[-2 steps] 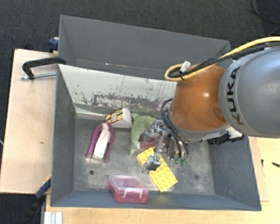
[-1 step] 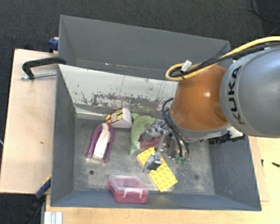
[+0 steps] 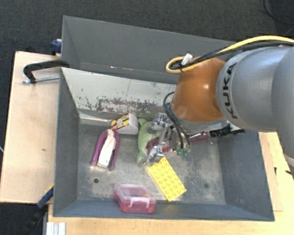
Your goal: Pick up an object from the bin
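Hanging low in the bin [image 3: 68, 132], the gripper [image 3: 160, 140] has a pale green soft thing [image 3: 145, 135] just beside it, away from the arm [image 3: 258, 89], long axis running back wall to front. A yellow studded plate [image 3: 167, 179] lies slantwise just ahead. Spread or pressed together, I cannot tell. The arm's lettering reads "KUKA".

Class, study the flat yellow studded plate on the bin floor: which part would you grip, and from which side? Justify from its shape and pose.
Probably across the two long edges near the middle, coming straight down from above. The yellow studded plate lies flat and diagonal, with bare bin floor along both long edges; being thin, it offers no side hold.
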You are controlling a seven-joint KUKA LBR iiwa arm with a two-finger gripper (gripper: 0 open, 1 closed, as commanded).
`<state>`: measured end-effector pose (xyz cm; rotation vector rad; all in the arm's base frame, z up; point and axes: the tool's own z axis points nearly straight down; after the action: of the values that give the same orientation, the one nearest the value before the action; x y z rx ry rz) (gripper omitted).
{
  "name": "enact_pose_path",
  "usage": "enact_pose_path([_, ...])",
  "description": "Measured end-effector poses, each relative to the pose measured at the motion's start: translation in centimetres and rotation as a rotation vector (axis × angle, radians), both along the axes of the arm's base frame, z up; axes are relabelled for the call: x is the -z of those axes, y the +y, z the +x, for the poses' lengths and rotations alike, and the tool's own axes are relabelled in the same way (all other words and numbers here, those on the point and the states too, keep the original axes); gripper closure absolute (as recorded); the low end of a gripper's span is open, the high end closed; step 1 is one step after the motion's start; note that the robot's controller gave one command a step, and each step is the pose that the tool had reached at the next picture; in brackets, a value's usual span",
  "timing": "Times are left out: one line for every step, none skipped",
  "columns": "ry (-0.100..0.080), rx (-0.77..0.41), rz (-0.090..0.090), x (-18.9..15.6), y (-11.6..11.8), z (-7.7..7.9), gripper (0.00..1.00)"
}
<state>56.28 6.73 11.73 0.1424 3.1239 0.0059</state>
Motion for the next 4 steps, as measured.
enact_pose_path([0.004, -0.003, 0.004, 2.8, -1.5, 0.8, 0.0])
enact_pose_path([-0.023, 0.24, 0.002, 3.5, -0.1, 1.4, 1.0])
enact_pose_path([-0.023, 0.239, 0.002, 3.5, -0.1, 1.4, 1.0])
enact_pose_path([-0.02, 0.228, 0.0, 3.1, -0.1, 1.2, 1.0])
